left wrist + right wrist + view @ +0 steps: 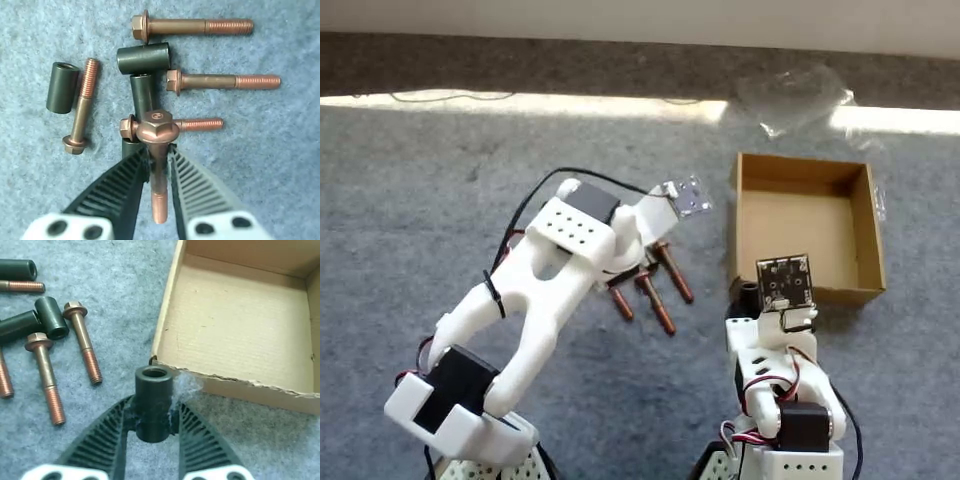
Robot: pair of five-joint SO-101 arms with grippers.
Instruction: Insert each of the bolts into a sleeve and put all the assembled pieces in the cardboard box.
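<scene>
High view, box: the cardboard box [800,215] stands open at the far right. We see nothing inside it, so no assembled piece is delivered yet.
High view, arms: the left arm [550,290] hangs over the loose bolts [656,305] in the middle of the grey carpet [420,200]. The right arm [770,370] stands just before the box's near wall.
High view, surroundings: a clear plastic bag [795,98] lies beyond the box, well apart from the work.
Left wrist view, grip: the jaws of the left gripper [158,152] pinch the shank of the held bolt [157,127], its head pointing away from the gripper, over the pile.
Left wrist view, remainder: we count four loose bolts, one half hidden behind the held head, and at least three loose sleeves [143,57] among them.
Right wrist view, grip: the jaws of the right gripper [152,410] clamp the held sleeve [153,385] upright, its bore open and empty, just outside the box's near wall.
Right wrist view, progress: we judge that the first pairing is in hand but not joined, and every insertion and every delivery remains.
Right wrist view, obstacles: the loose bolts and loose sleeves lie crowded, some touching, which may hamper later picks. The box's near wall stands between the held sleeve and the box floor.
</scene>
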